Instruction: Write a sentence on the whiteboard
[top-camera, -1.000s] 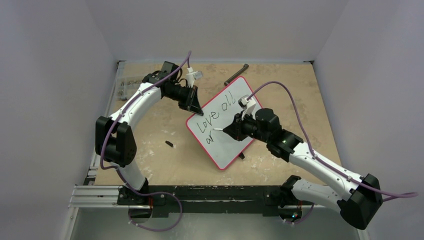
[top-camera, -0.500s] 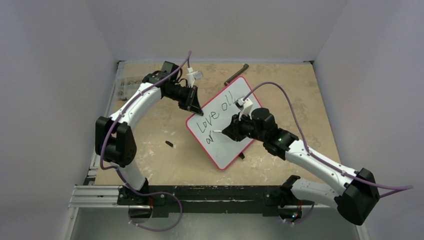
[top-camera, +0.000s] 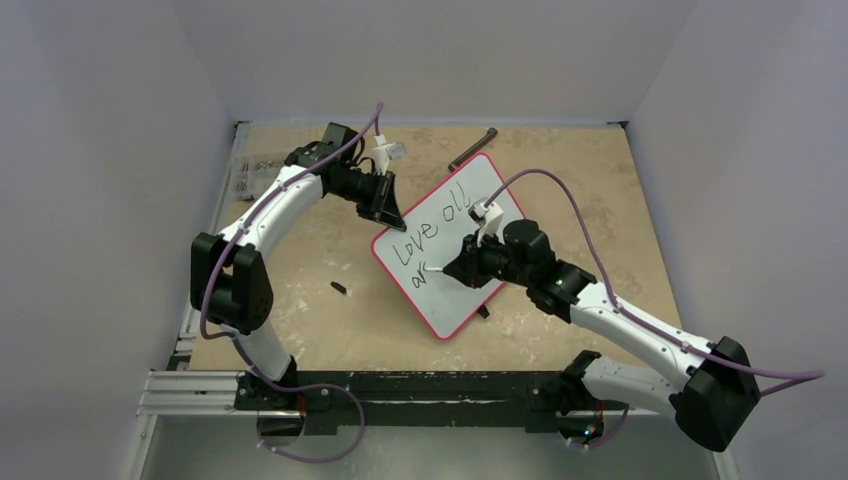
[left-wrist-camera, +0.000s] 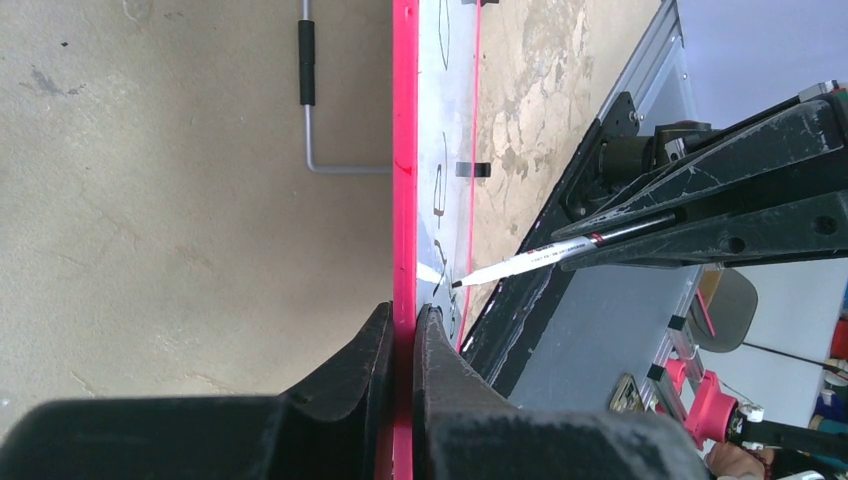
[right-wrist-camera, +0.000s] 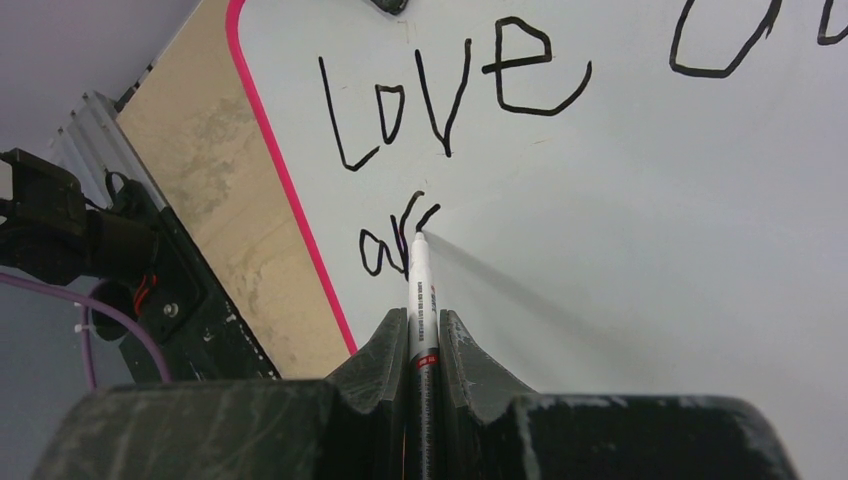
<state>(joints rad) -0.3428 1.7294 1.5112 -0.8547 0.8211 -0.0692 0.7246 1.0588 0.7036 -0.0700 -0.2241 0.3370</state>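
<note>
The whiteboard (top-camera: 458, 303) with a red-pink rim lies slanted in the middle of the table. The sentence (top-camera: 430, 225) reads "Love all" on one line and "ar" below it, in black strokes. My left gripper (top-camera: 392, 222) is shut on the board's upper left rim (left-wrist-camera: 404, 150), with the jaws closed on either side of it (left-wrist-camera: 404, 315). My right gripper (top-camera: 455, 268) is shut on a white marker (right-wrist-camera: 420, 290). The marker's tip touches the board just right of the "ar" (right-wrist-camera: 395, 240). The marker also shows in the left wrist view (left-wrist-camera: 520, 262).
A wire stand leg with a black sleeve sticks out past the board's far corner. A small black piece (top-camera: 339, 289) lies on the table left of the board. Small hardware bits (top-camera: 248, 170) sit at the far left edge. A black clip (top-camera: 483, 311) sticks out under the board's near side.
My right gripper has shifted slightly left and nearer with the marker, and the tip now sits at the end of the "ar". The left gripper and the board have not moved.
</note>
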